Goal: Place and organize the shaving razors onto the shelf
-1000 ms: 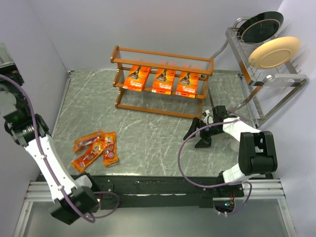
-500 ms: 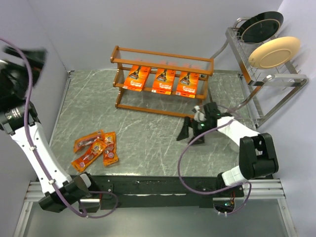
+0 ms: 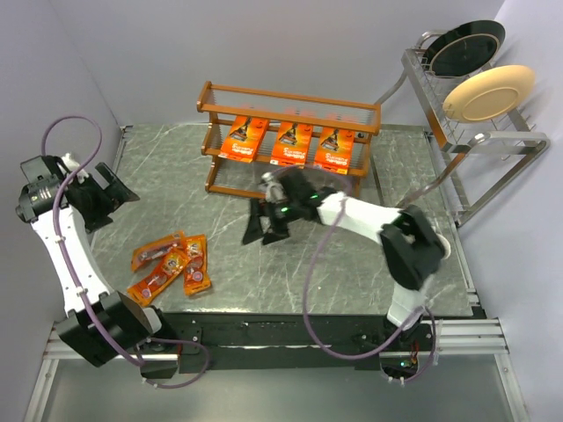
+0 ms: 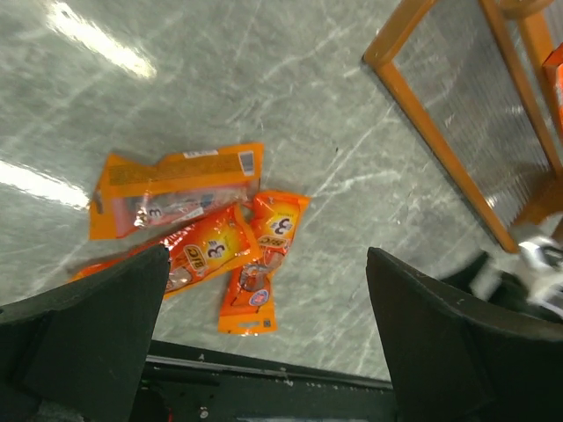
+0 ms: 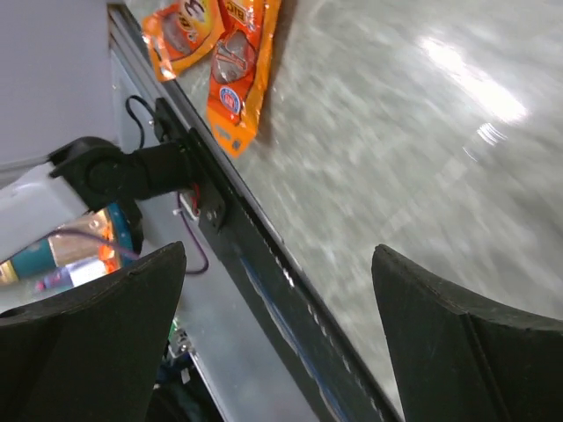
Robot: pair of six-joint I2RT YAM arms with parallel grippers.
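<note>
Three larger orange razor cards stand side by side on the middle tier of the orange-brown shelf. Three smaller orange blister packs lie overlapping on the table at the near left; they also show in the left wrist view and in the right wrist view. My left gripper is open and empty, up and to the left of those packs. My right gripper is open and empty over the table's middle, in front of the shelf, right of the packs.
A silver metal plate rack with a black plate and a cream plate stands at the far right. The shelf's front leg is at the upper right of the left wrist view. The table's black front edge runs below the right gripper.
My right arm has swung left from the right side to the table's middle, gripper open. My left arm has come down from high on the left toward the table.
</note>
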